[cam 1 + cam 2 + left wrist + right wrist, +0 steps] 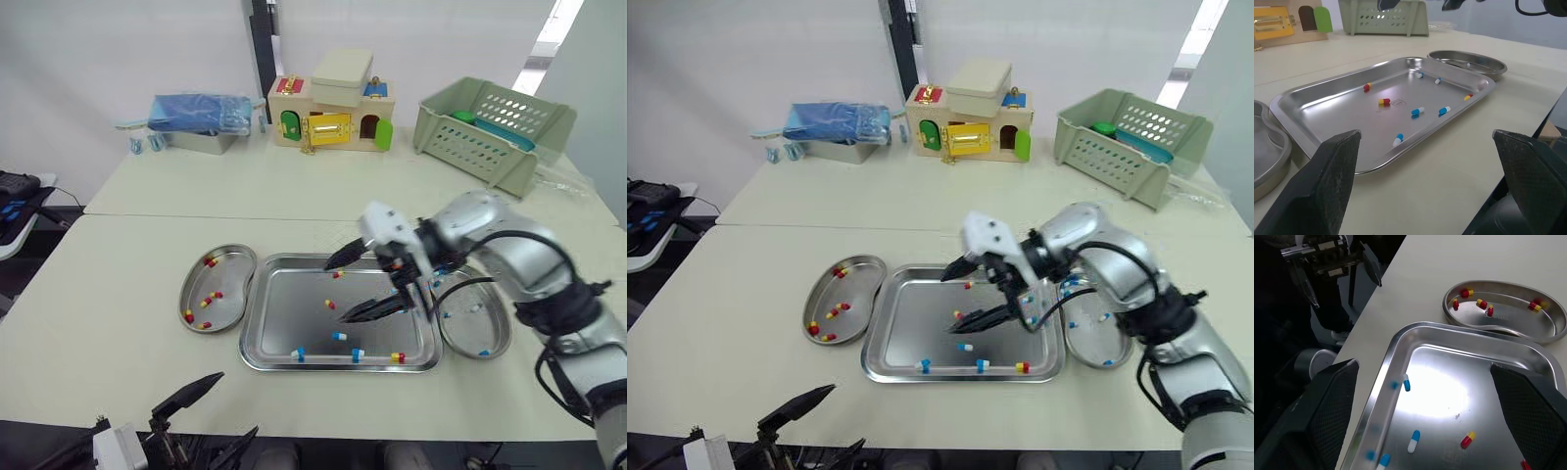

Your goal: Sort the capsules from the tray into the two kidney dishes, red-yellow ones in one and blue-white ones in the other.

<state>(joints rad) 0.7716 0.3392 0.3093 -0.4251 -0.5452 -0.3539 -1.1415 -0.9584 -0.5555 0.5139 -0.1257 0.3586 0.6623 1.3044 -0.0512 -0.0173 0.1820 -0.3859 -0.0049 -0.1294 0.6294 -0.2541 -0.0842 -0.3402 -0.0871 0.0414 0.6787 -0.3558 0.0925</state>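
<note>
a: how far along is the sorting?
b: partway, i'd judge. the red-yellow dish (233, 272), at 9 o'clock of the tray (294, 304), holds about five red-yellow capsules (206, 303). the blue-white dish (490, 328), at 3 o'clock, holds a few blue-white capsules (474, 306). i see no wrong colour in either.
a: what's left in the tray?
b: at least six. three lie along its 6 o'clock edge: two blue-white, then a red-yellow one toward the 5 o'clock corner. another blue-white lies just inside them, and two red-yellow sit nearer the middle and 12 o'clock. there may be more on the 3 o'clock side behind my right arm; i can't count those.
a: and your fingers?
b: my right fingers (370, 309) hang over the middle of the tray, spread apart with nothing between them. my left fingers (188, 394) are low at the 6 o'clock edge of the tabletop (118, 294), well apart from the tray, also spread and empty.
a: so what comes next?
b: likely a red-yellow one under my right fingers, though its dish is the far one; the nearby blue-white may be the easier pick.
</note>
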